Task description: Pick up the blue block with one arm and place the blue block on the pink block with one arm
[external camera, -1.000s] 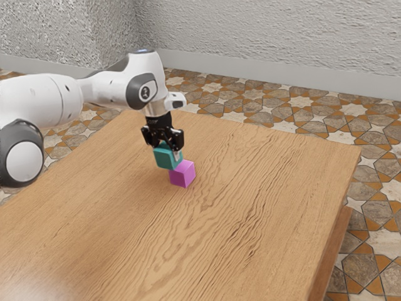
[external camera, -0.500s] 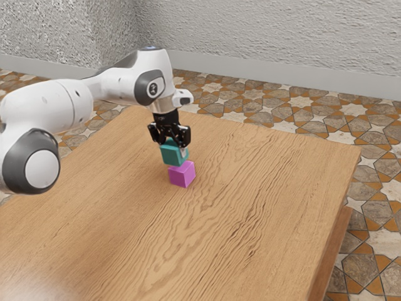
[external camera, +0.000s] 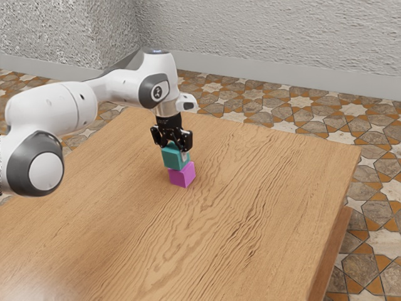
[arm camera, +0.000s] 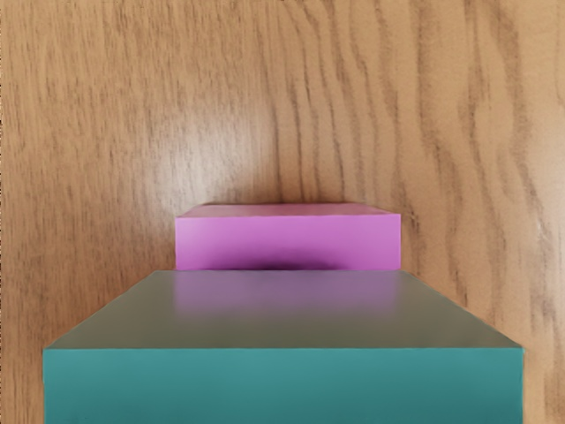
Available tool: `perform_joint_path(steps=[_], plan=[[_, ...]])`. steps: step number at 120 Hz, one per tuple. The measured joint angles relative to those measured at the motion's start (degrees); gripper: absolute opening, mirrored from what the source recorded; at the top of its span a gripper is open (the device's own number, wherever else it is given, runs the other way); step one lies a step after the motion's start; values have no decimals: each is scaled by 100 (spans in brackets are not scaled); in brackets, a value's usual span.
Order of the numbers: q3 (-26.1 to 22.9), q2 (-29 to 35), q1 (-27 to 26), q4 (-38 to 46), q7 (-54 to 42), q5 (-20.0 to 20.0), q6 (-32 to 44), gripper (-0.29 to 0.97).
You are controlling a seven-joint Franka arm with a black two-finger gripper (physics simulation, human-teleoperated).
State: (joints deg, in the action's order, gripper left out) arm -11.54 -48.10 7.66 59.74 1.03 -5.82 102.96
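In the exterior view the white arm [external camera: 69,110] came in from the left and bent down over the wooden table [external camera: 269,188]. Just below its last joint hung the black gripper [external camera: 175,148], pointing straight down, its fingers [external camera: 164,142] set narrow and pressed against two opposite sides of the blue block [external camera: 175,159], which rendered more teal than blue. That block sat directly over the pink block [external camera: 182,175], a shade toward the exterior view's left of it, so that the two read as a small stack near the middle of the table. From this side their faces seemed to meet, though whether they truly touched I could not tell. Farther right lay bare wood grain, then the patterned tile floor [external camera: 376,132] and the grey plaster wall [external camera: 282,31] behind. The wrist view looked down the hand instead: the blue block [arm camera: 282,344] spread broad and close under the hand, the pink block [arm camera: 287,238] peeked out past its far edge with a dark shadow along the line between them, and table [arm camera: 97,115] grain ran all around
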Motion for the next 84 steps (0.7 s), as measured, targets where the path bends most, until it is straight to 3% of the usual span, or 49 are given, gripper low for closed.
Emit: perform_joint_path(steps=[84], plan=[[0, -141, -47, -206, -164, -12, -28, 39]])
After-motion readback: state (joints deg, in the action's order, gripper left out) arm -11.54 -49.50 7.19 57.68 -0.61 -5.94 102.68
